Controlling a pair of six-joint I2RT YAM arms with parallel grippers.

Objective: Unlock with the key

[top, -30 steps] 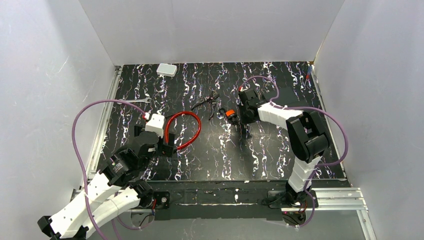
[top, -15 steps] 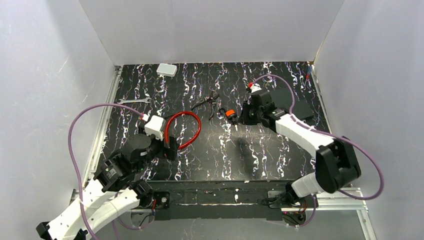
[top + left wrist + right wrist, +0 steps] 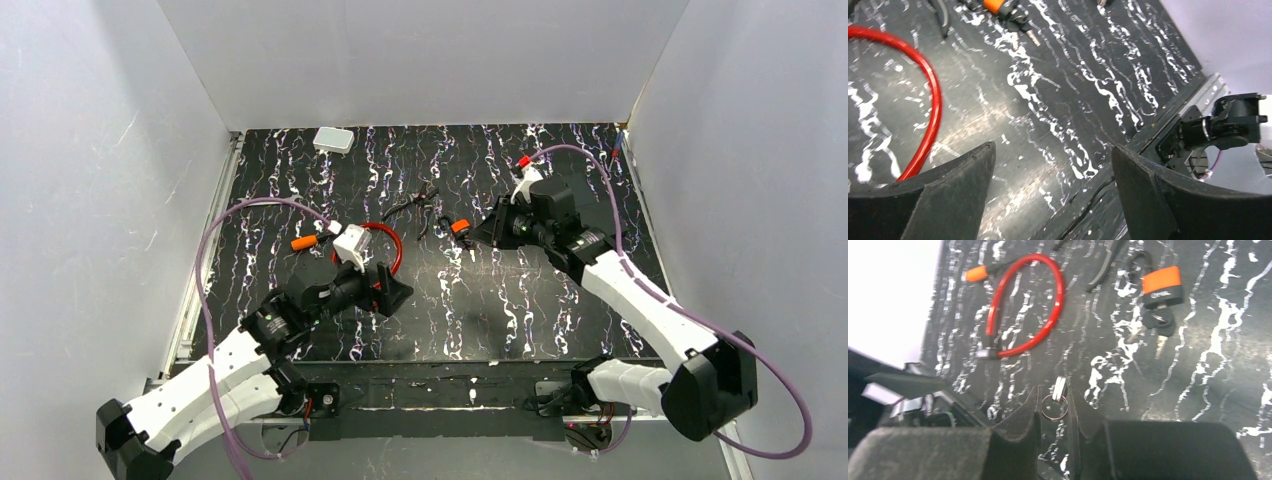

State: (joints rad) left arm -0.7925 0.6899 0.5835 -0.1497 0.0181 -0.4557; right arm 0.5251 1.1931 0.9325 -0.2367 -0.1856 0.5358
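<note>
- Red cable loop (image 3: pixel 936 100) lay on the left part of the table (image 3: pixel 480 320). Your left gripper (image 3: pixel 1052 150) hung just beside it, with its fingers spread wide and nothing between them.
- Further right you had the pliers (image 3: pixel 418 207), and after them the orange padlock (image 3: pixel 1162 286).
- The key (image 3: pixel 1153 319) lay flat on the table, just below the padlock body. A second one like it touched it. Each had a black head near the padlock and a short bare blade pointing away from it.
- In my judgement the key was very light, stiff and thin. Lying flat, it gave you little edge to catch, and the smooth metal blade would slip. The black head was the better place to take hold, across its flat faces, so that the blade stayed free for the lock.
- At the right, your right gripper (image 3: pixel 1053 397) had its fingers almost together, pinching a small key ring (image 3: pixel 1055 418). A thin silver tab (image 3: pixel 1060 385) stood out past the tips. I could not tell if this tab was a key blade.
</note>
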